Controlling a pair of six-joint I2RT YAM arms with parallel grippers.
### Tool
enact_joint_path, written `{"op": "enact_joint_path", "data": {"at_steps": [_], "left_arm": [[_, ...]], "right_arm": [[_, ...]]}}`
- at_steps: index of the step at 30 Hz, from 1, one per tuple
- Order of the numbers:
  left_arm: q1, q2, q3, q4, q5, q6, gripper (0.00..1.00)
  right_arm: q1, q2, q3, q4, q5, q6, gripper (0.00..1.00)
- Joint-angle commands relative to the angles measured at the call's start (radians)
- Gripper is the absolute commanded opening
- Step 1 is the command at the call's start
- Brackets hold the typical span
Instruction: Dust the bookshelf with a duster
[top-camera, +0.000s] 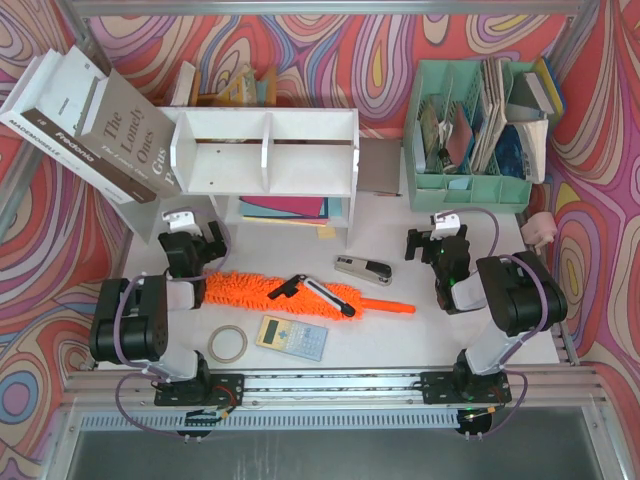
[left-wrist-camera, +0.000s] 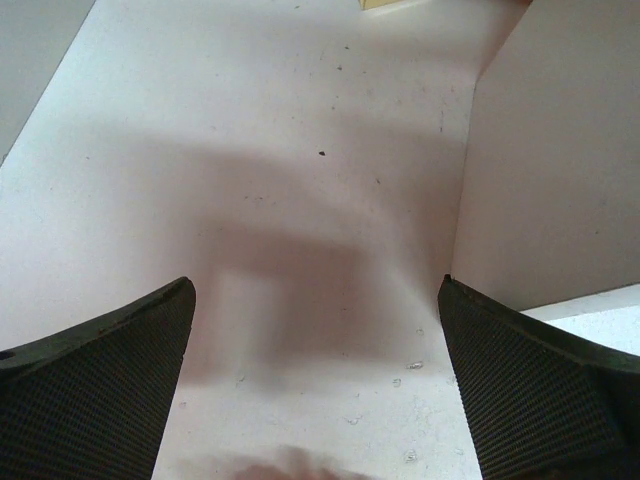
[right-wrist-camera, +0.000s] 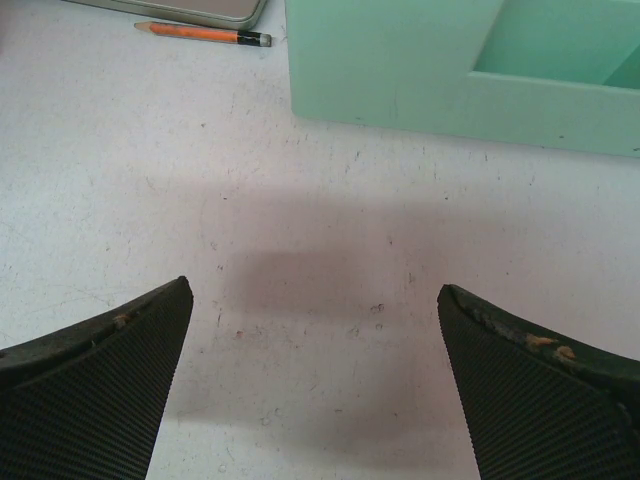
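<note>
Both arms sit low at the near edge of the counter (top-camera: 400, 335), holding nothing. The left claw (left-wrist-camera: 315, 295) stands wide apart over bare white counter, with a white panel of the shelf (top-camera: 270, 150) just to its right. The right claw (right-wrist-camera: 315, 290) is spread just as wide, facing the green organizer (right-wrist-camera: 450, 70), and a pencil (right-wrist-camera: 200, 32) lies off to its left.

The duster (top-camera: 250, 288) lies flat on the counter in front of the shelf, between the two arms. Its fluffy end is near the left arm and its thin handle points right. A black-and-white tool (top-camera: 312, 295) lies across it. A stapler (top-camera: 362, 268) sits just behind it, with a tape roll (top-camera: 228, 343) and a calculator (top-camera: 292, 337) in front. Books (top-camera: 90, 125) lean at the shelf's left.
</note>
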Motion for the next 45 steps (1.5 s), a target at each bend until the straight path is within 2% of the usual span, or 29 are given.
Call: {"op": "enact_joint_path", "data": {"at_steps": [1,14,23,27,30,34,37,39,42,43,45], "left_arm": [[-0.007,0.013,0.012,-0.005,0.003,0.021,0.98],[-0.007,0.009,-0.003,0.019,0.005,0.022,0.98],[-0.007,-0.014,-0.207,0.399,0.025,0.028,0.98],[-0.028,-0.102,-0.277,0.451,-0.027,0.030,0.98],[-0.123,-0.253,-0.301,0.352,-0.161,0.079,0.98],[-0.229,-0.544,-0.296,0.072,-0.287,0.095,0.98],[-0.286,-0.770,-0.283,-0.116,-0.365,0.082,0.98],[-0.309,-0.921,-0.273,-0.276,-0.400,0.029,0.98],[-0.311,-1.131,-0.272,-0.454,-0.362,-0.062,0.98],[-0.311,-1.176,-0.272,-0.484,-0.344,-0.086,0.98],[-0.310,-1.256,-0.270,-0.570,-0.325,-0.149,0.98]], "right_arm": [[-0.004,0.000,0.017,0.044,-0.004,-0.003,0.99],[-0.005,-0.001,0.018,0.043,-0.007,-0.001,0.99],[-0.004,-0.013,-0.007,0.080,-0.022,-0.018,0.99],[-0.001,-0.076,-0.053,0.117,-0.036,-0.032,0.99],[0.041,-0.158,-0.049,0.033,0.017,-0.062,0.99],[0.124,-0.274,-0.052,-0.056,0.089,-0.114,0.99],[0.165,-0.384,-0.038,-0.168,0.057,-0.080,0.99],[0.177,-0.459,-0.029,-0.260,-0.005,-0.013,0.99],[0.178,-0.599,-0.003,-0.406,-0.059,0.146,0.99],[0.178,-0.627,0.009,-0.459,-0.018,0.234,0.99],[0.176,-0.672,0.062,-0.687,0.143,0.458,0.99]]}}
